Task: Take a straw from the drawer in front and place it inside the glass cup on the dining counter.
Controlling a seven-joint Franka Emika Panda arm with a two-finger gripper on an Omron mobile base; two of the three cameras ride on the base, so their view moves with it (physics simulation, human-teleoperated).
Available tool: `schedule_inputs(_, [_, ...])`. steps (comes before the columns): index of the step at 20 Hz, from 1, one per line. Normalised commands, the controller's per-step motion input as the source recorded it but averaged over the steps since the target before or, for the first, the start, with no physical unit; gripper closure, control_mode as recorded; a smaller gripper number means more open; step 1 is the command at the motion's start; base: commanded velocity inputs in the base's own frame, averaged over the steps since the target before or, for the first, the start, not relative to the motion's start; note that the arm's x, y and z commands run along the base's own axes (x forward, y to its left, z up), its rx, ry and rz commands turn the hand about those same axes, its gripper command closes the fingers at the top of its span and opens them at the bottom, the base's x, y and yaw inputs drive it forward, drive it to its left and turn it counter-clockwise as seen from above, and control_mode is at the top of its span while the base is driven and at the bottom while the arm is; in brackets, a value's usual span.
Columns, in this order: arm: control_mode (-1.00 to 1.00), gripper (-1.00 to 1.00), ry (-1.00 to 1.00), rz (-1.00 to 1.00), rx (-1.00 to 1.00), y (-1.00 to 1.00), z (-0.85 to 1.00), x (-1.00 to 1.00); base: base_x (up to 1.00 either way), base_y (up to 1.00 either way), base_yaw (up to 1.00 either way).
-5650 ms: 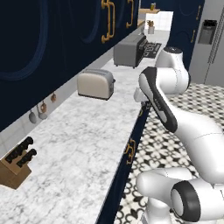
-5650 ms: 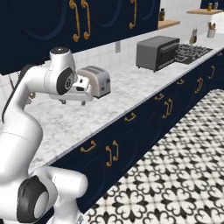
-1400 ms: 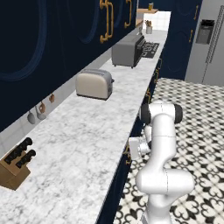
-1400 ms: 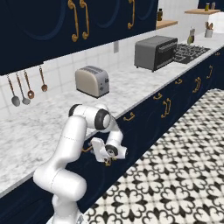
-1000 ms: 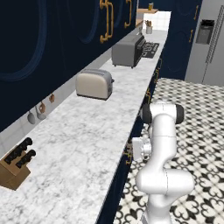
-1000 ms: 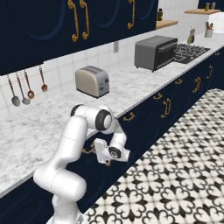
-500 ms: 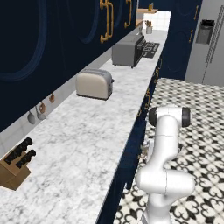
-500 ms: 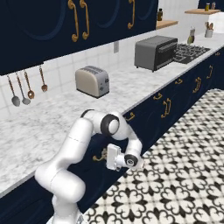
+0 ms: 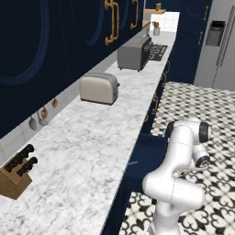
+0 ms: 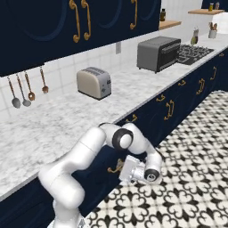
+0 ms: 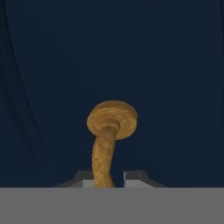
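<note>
**Now on the brass handle**

Right, we are tucked in low against the navy cabinet front. In the hand view the gripper [image 11: 108, 179] has its two finger tips on either side of the curved brass handle [image 11: 107, 144], jaws drawn in tight and clamped on it. The handle arcs up to a round brass foot fixed on the flat, dark-blue face of the drawer [image 11: 166, 78]. From the right base view we see the gripper [image 10: 126, 171] below the counter edge, pressed to the drawer front [image 10: 104, 162], which sits out from the cabinet line in the left base view. Above runs the marble wall counter [image 9: 87, 151], with the knife block [image 9: 16, 176] nearest us, the toaster [image 9: 98, 88] further along, then the toaster oven [image 9: 134, 53]. Utensils [image 10: 26, 89] hang on the tiled wall.
</note>
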Motion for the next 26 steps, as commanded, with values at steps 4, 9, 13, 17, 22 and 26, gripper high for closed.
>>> schedule_inputs(4, [-1.0, 1.0, 0.0, 0.05, 0.21, -0.75, 0.0, -0.27, 0.0, 0.0, 0.0])
schedule_inputs(9, [-1.0, -1.0, 0.09, 0.01, 0.09, -0.31, -0.08, -0.05, 0.0, 0.0, 0.0])
schedule_inputs(13, [-1.0, -1.0, 0.17, 0.02, -0.03, -0.03, -0.34, 0.14, 0.0, 0.0, 0.0])
schedule_inputs(17, [-1.0, -1.0, 0.01, 0.06, 0.0, -0.51, -0.03, 0.02, 0.0, 0.0, 0.0])
schedule_inputs(22, [-1.0, -1.0, 0.0, 0.04, 0.0, -0.66, 0.0, 0.0, 0.0, 0.0, 0.0])
schedule_inputs(26, [-1.0, -1.0, -0.03, 0.0, -0.01, -0.28, 0.49, -0.4, 0.0, 0.0, 0.0])
